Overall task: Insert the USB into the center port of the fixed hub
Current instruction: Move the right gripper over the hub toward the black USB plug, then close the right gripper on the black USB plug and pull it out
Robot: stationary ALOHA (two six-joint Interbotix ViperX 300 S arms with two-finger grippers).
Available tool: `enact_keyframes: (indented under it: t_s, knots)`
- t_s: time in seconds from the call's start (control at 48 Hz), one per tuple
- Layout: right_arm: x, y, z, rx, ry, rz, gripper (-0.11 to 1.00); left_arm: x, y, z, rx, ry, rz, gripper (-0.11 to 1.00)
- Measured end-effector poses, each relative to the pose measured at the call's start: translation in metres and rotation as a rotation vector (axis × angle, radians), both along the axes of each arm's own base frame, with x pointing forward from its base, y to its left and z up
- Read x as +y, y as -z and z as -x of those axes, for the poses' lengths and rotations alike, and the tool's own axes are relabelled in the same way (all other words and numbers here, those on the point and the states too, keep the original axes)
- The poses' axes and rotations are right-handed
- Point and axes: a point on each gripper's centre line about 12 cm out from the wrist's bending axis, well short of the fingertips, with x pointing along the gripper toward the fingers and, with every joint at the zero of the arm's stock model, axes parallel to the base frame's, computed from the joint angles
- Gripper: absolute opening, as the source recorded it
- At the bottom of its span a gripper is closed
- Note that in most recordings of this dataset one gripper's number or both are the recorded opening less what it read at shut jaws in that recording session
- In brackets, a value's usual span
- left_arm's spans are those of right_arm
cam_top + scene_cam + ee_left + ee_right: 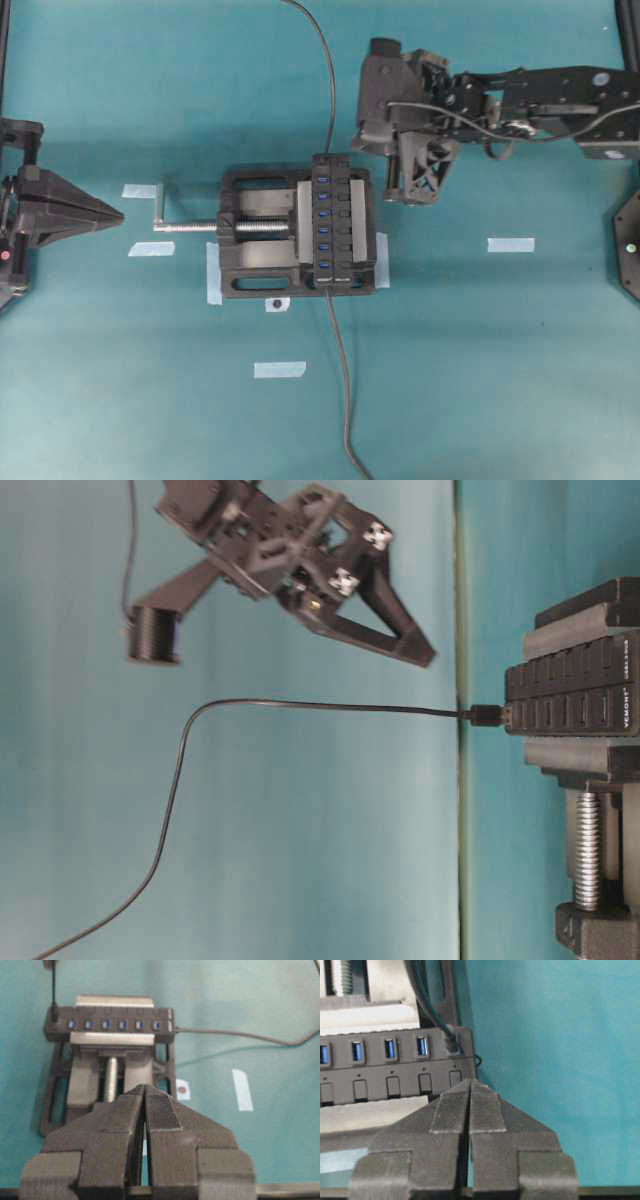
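Right end effector (470,1085) pressed shut, holding nothing, hovering beside the fixed hub (340,222) mid-frame. Left end effector (145,1091) also shut, empty. The USB (451,1040) sits in the hub's end slot.

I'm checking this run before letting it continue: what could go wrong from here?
1. The USB sits in an end port of the fixed hub, not the center port; left there, the task fails.
2. The right gripper hovers shut near that plug; it must open before gripping, or it may only nudge it.
3. The hub's own cable looks alike and could be grabbed by mistake.
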Motion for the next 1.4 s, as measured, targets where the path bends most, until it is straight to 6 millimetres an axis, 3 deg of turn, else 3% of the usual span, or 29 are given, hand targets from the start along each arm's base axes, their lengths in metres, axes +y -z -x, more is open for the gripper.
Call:
enact_keyframes:
  t_s: [0.647,0.876,1.001,1.272,1.397]
  knots:
    - [0.003,0.012,-0.011,-0.029,-0.017,0.005,-0.02,0.0,-0.001,0.0,-0.003,0.0,0.0,0.0]
    - [0.004,0.012,-0.012,-0.031,-0.015,0.001,0.05,0.0,-0.001,0.001,-0.006,-0.001,0.001,0.0]
    - [0.004,0.012,-0.013,-0.032,-0.015,0.0,0.17,0.0,-0.002,0.001,-0.009,-0.001,0.003,0.0]
    - [0.005,0.01,-0.018,-0.066,-0.022,0.008,0.81,0.0,-0.001,0.001,-0.008,0.0,0.002,0.0]
    - [0.006,0.011,-0.022,-0.075,-0.027,0.01,0.78,0.0,-0.002,0.001,-0.011,-0.002,0.001,0.0]
